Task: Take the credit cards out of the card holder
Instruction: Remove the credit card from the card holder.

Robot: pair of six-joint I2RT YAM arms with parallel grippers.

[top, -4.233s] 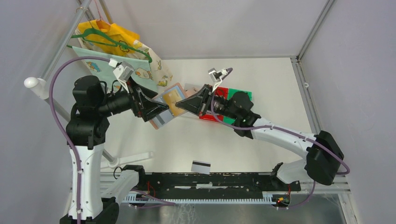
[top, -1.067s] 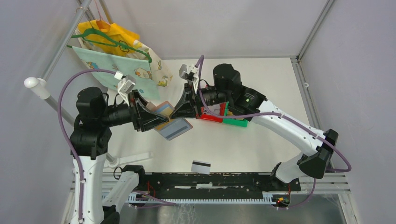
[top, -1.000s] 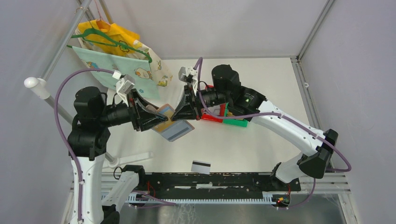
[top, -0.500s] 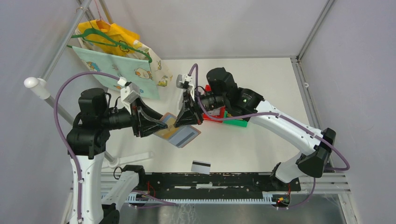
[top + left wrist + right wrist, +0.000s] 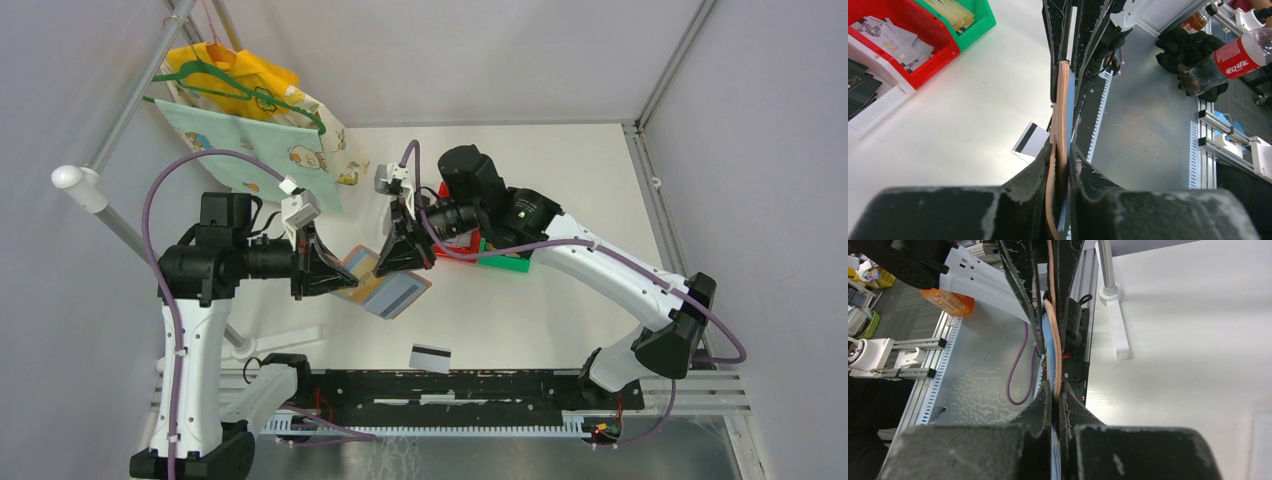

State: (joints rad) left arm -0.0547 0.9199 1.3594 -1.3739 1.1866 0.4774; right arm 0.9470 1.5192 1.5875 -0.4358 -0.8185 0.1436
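The card holder (image 5: 388, 291), reddish-brown outside and light blue inside, hangs open above the table between both arms. My left gripper (image 5: 337, 277) is shut on its left edge; in the left wrist view its jaws pinch the brown edge (image 5: 1063, 105). My right gripper (image 5: 402, 262) comes from behind and is shut on the holder's far side, where a thin blue and brown edge (image 5: 1052, 347) runs between its fingers. One of the credit cards (image 5: 430, 357), white with a black stripe, lies flat on the table near the front edge and also shows as the white card (image 5: 1029, 142).
Red (image 5: 452, 253) and green (image 5: 506, 264) bins sit behind the right wrist; the red bin (image 5: 908, 37), green bin (image 5: 970, 17) and a white bin (image 5: 875, 102) hold loose cards. Printed bags on a green hanger (image 5: 255, 105) hang at the back left. A white post base (image 5: 280, 340) lies at the front left.
The card holder has come lower and nearer the front edge. The left arm has come down and toward the front and its jaws have narrowed on the holder's edge. The right gripper has followed it, still shut.
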